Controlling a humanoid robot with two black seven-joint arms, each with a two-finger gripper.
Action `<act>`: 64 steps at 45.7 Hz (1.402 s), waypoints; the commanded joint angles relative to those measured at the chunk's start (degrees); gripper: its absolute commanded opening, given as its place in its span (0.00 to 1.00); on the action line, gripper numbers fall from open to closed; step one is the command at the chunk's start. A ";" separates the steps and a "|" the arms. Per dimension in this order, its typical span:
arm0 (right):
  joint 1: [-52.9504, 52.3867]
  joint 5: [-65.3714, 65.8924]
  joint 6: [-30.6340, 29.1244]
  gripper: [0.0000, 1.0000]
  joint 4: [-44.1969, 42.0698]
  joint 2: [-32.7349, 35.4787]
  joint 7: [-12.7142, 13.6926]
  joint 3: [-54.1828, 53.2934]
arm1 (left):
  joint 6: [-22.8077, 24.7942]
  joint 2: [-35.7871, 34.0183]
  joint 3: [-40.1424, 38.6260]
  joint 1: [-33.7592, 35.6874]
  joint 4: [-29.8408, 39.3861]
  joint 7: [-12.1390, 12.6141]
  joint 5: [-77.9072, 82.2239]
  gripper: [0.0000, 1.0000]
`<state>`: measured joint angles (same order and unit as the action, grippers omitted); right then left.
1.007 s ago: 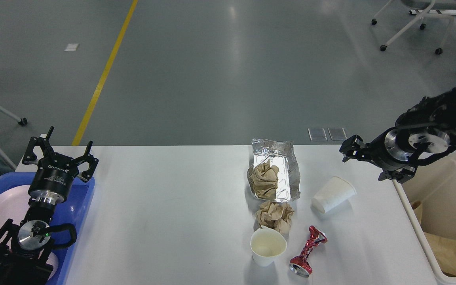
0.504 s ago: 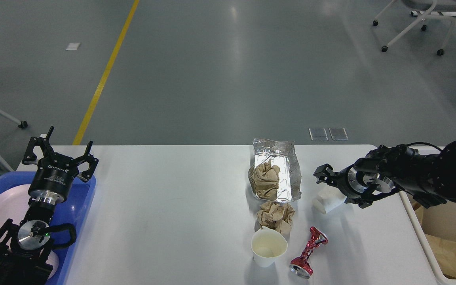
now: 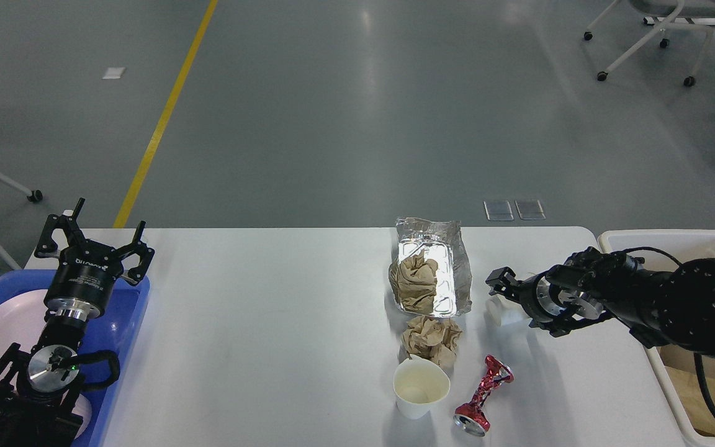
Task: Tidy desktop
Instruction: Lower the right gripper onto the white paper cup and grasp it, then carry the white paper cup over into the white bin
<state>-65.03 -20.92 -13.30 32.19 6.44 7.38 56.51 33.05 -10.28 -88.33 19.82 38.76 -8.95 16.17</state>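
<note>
Across the lower view spreads the white desktop (image 3: 270,347). Left of it a blue tray (image 3: 128,323) sits under the left gripper (image 3: 94,239), jaws spread and empty. On its right side, beside the foil container (image 3: 450,273), the right gripper (image 3: 499,287) covers a tipped white cup (image 3: 499,312); whether its jaws pinch it I cannot tell.

Even, bright overhead light. Glare on the crumpled silver foil tray (image 3: 435,273) and pale streaks on the glossy grey floor (image 3: 364,93). Soft short shadows under items on the white matte bench (image 3: 270,323). Focus sharp throughout.
</note>
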 commanded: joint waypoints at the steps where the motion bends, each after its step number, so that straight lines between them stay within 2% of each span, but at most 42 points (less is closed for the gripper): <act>1: 2.09 0.00 0.73 0.96 -2.75 0.06 0.00 -2.36 | 0.00 0.00 0.00 0.04 0.00 -0.02 0.00 0.96; 8: 4.38 -0.08 2.23 0.94 -3.80 0.42 0.00 -7.89 | 0.00 0.00 0.00 0.04 0.00 -0.02 0.00 0.96; 15: 6.93 -0.08 3.19 0.84 -6.35 0.59 0.00 -13.88 | 0.00 0.00 0.00 0.04 0.00 -0.02 0.00 0.96; 22: 7.72 -0.08 5.12 0.58 -6.44 0.68 0.00 -14.58 | 0.00 0.00 0.00 0.04 0.00 -0.02 0.00 0.96; 25: 8.16 -0.08 6.18 0.42 -6.35 0.68 0.00 -14.58 | 0.00 0.00 0.00 -0.05 0.00 -0.02 0.00 0.96; 30: 8.60 0.00 7.59 0.22 -6.27 0.68 0.00 -14.58 | 0.00 0.00 0.00 0.04 0.00 -0.02 0.00 0.96; 34: 8.60 0.09 7.94 0.09 -6.18 0.77 0.00 -14.41 | 0.00 0.00 0.00 0.04 0.00 -0.02 0.00 0.96; 39: 8.07 0.00 8.03 0.07 -5.56 0.86 0.09 -14.41 | 0.00 0.00 0.00 -0.05 0.00 0.07 0.00 0.96; 41: 7.90 0.09 8.03 0.00 -5.04 1.12 0.09 -14.50 | 0.00 0.00 0.00 0.04 0.00 -0.02 0.00 0.96; 58: 0.34 0.79 6.98 0.00 6.73 10.43 0.17 -13.36 | 0.00 0.00 0.00 0.04 0.00 -0.02 0.00 0.96; 64: -6.50 1.32 6.45 0.00 15.25 14.12 2.11 -7.48 | 0.00 0.00 0.00 0.04 0.00 -0.02 0.00 0.96</act>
<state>-66.07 -20.07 -6.38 40.78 17.70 8.06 44.05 33.05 -10.28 -88.33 19.85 38.76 -8.92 16.17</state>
